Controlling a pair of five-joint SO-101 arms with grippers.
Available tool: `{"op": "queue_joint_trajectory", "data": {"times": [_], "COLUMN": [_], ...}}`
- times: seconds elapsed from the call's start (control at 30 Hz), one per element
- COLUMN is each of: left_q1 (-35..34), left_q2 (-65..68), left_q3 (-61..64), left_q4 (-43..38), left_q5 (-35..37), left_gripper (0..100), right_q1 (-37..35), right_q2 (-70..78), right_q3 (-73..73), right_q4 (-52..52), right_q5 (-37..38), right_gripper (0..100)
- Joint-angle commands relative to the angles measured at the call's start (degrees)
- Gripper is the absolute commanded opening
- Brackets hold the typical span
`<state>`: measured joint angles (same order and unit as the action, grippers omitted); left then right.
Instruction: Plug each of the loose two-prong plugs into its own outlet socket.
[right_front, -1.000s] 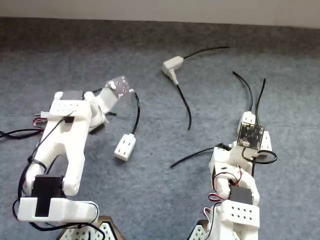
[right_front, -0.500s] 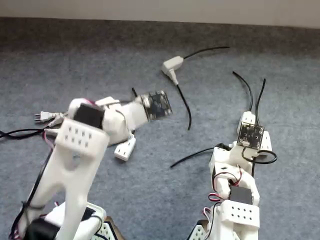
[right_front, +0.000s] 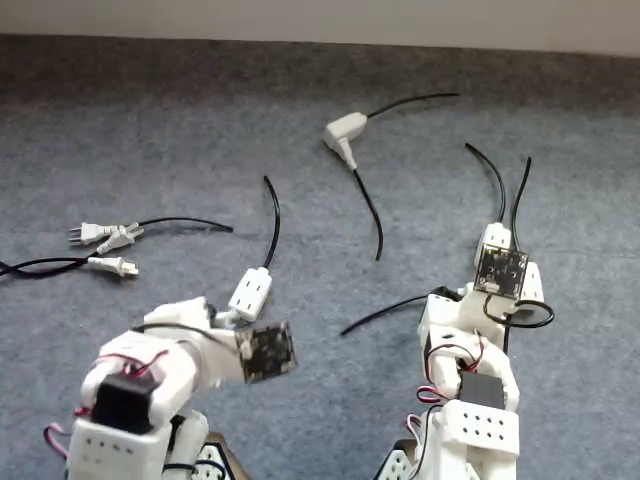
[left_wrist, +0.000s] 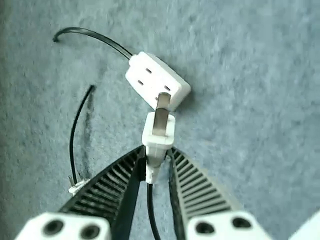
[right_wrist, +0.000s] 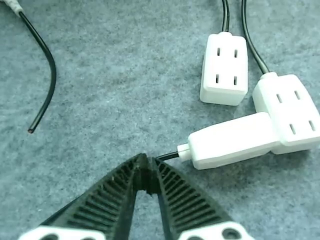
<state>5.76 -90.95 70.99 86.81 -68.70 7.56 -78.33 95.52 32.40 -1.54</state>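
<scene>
**Surfaces and finishes**

You work on a matt grey cloth (left_wrist: 260, 70), fuzzy like felt. The plug (left_wrist: 159, 136) and the outlet socket (left_wrist: 150, 80) are smooth white plastic with a faint sheen. The plug's prongs (left_wrist: 161, 107) look like dull metal. The left gripper (left_wrist: 156, 165) has ribbed, matt black plastic fingers (left_wrist: 117, 180). The cords (right_wrist: 54, 77) are smooth and black.

The left arm (right_front: 185, 362) and right arm (right_front: 482, 430) are wearing white printed shells over black servo blocks, with thin red, black and white wires trailing along them. The left hand (left_wrist: 156, 156) and right hand (right_wrist: 145, 167) are showing black ribbed fingers (left_wrist: 200, 192) on white, hole-dotted bases.
</scene>
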Motion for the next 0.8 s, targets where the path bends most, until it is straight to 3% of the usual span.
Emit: {"op": "queue_joint_trajectory", "data": {"times": [0.0,0.3,0.6,0.77], "left_q1": [-1.01,12.97,14.90,21.85], "left_q2": [-4.00,5.67,23.60,26.86], "left_q3": [0.22,-0.22,-6.81,-14.73], "left_q4": [6.24,4.31,-5.10,-4.66], "left_q5": [-4.84,-4.22,3.60,11.69], "left_gripper": [1,1,1,1], "right_q1": [0.40,0.48,0.48,0.66], "right_q2": [0.66,0.66,0.66,0.66], "right_q3": [1.01,1.01,1.01,1.01], "right_q4": [-1.45,-1.45,-1.45,-1.45], "right_q5": [-0.35,-0.35,-0.35,-0.35], "right_gripper": [0.9,0.9,0.9,0.9]}}
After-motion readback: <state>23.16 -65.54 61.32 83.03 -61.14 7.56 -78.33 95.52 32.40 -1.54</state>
